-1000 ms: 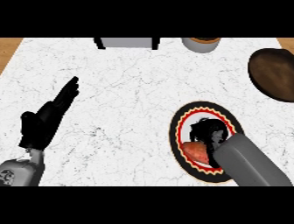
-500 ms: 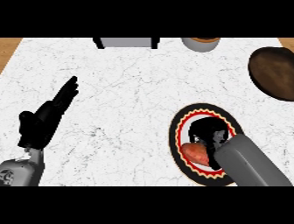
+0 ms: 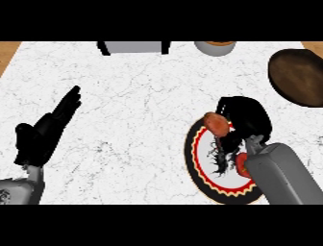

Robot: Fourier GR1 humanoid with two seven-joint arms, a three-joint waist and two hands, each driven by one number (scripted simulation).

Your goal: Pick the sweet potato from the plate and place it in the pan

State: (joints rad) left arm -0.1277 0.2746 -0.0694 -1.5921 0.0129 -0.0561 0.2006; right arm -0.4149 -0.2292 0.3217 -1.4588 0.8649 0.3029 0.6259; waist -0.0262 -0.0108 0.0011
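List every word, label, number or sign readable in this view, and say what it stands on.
None: no readable text anywhere.
Plate: only a red, yellow and black patterned rim, no letters.
Pan: plain dark brown, unmarked.
Sweet potato, held in the right hand: unmarked.
Grey box and cup at the counter's far edge: cut off by the view, no marks visible.
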